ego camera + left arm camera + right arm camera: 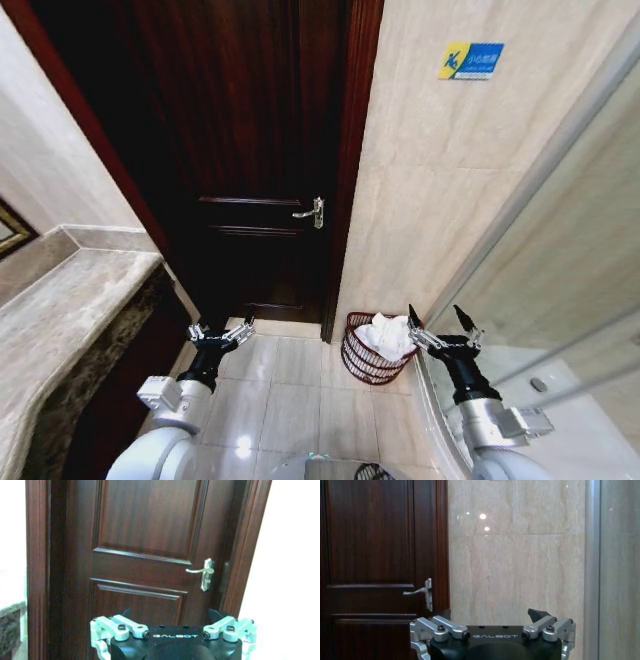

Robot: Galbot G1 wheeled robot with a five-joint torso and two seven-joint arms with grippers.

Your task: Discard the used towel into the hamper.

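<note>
A dark wooden door (240, 160) is seen closed ahead, filling the upper middle of the head view, with beige tiled wall (450, 190) to its right at about 2 o'clock and a marble counter (60, 310) at about 9 o'clock. A silver lever handle (311, 212) is fixed near the door's right edge. The hamper (368, 352) is stood upright on the pale floor tiles (290, 390) at about 5 o'clock from the picture's centre, in the corner beside the door frame and against the wall; its long axis is held vertical, with the wider rim turned upward. A crumpled white towel (388, 335) is seen piled inside it, rising above the rim. The right gripper (441, 325) is held just right of the hamper, its jaws spread wide and empty. The left gripper (220, 328) is held at about 7 o'clock, near the door's foot, its jaws likewise spread wide with nothing between them.
</note>
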